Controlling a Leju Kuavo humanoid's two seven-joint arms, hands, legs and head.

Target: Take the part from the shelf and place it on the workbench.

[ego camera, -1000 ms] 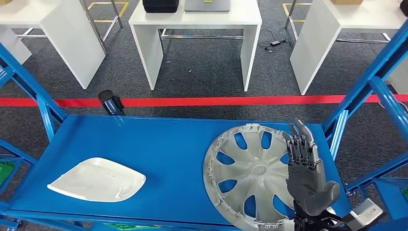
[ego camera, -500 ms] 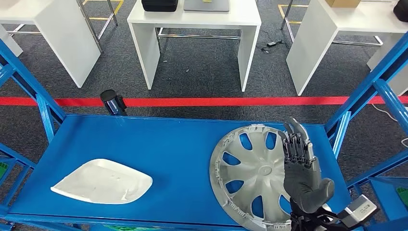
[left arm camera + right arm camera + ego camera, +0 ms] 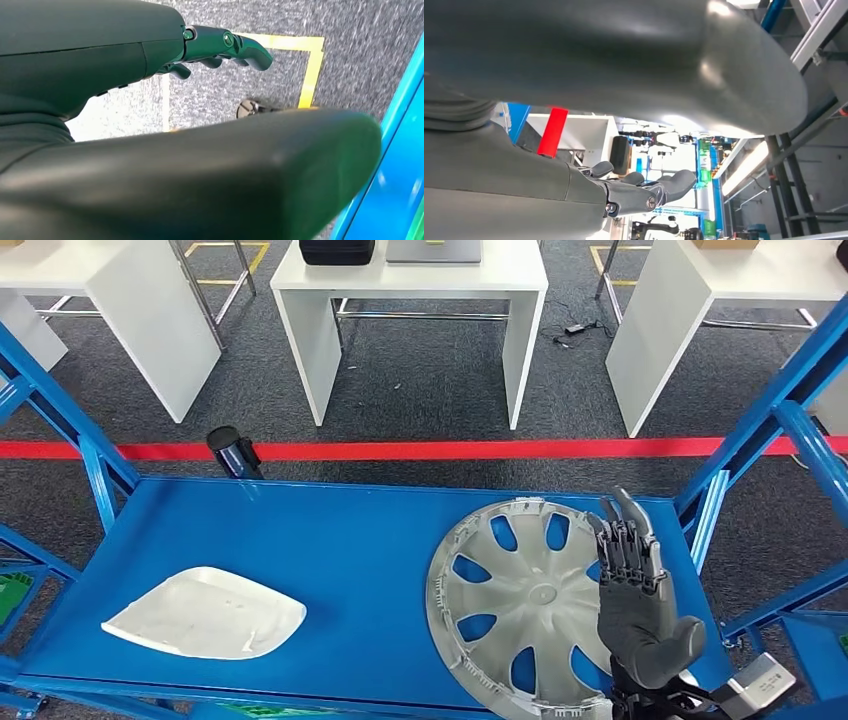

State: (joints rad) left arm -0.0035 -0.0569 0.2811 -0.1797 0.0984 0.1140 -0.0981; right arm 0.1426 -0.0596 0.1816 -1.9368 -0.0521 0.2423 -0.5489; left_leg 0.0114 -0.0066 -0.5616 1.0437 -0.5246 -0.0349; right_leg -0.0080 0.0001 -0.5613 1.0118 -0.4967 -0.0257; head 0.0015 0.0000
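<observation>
Hubcap (image 3: 530, 605) not moved, r. hand (image 3: 635, 600) fingers spread, empty, above hubcap's right edge

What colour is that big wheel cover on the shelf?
Silver-grey wheel cover, best seen in the head view.

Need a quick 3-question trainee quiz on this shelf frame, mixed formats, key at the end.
1. True or false: the right robot hand is gripping the silver hubcap.
2. Multiple choice: what lies at the shelf's left end? A) white plastic panel B) black case C) cardboard box
3. Fill in: the stripe on the floor behind the shelf is ____.

Key
1. False: the right robot hand hangs over the hubcap's right side, fingers straight and spread, holding nothing.
2. A: the white plastic panel lies flat there, apart from the hubcap.
3. Red: the red floor stripe runs left to right.
</observation>
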